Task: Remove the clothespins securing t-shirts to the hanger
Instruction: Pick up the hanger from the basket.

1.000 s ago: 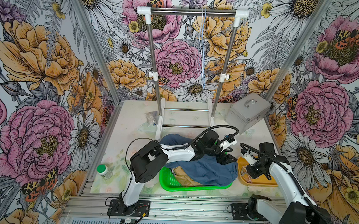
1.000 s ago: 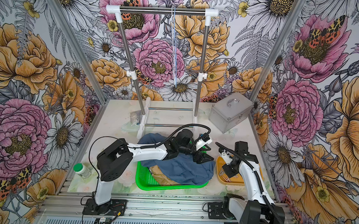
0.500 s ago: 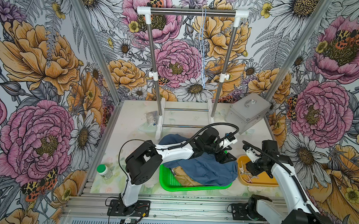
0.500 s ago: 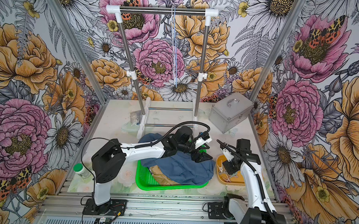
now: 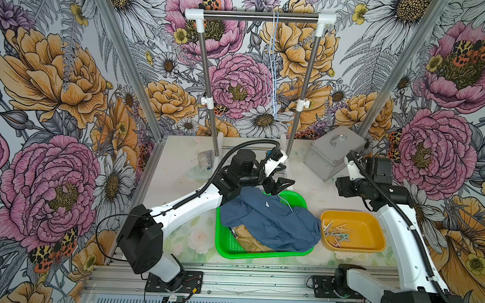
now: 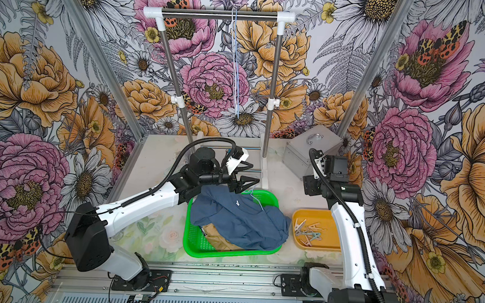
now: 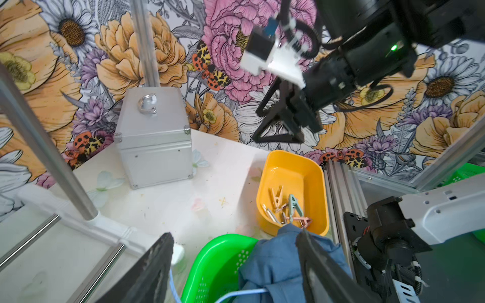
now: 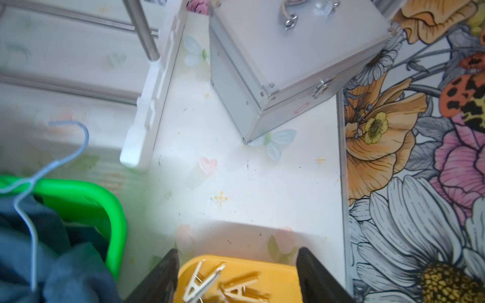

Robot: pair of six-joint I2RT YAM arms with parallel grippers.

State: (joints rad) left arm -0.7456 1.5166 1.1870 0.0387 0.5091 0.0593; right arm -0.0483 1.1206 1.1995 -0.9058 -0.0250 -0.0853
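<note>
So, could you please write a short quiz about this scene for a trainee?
1. Which t-shirt lies on top in the green basket? A tan, B slate blue, C red.
2. True or false: the clothespins lie in the green basket.
3. Fill in: the left gripper is ____.
Key: 1 B, the slate blue t-shirt. 2 False, they lie in the yellow tray. 3 open.

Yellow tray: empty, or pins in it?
Not empty. The yellow tray holds a loose pile of clothespins at the end nearer the green basket, visible in both top views.
</note>
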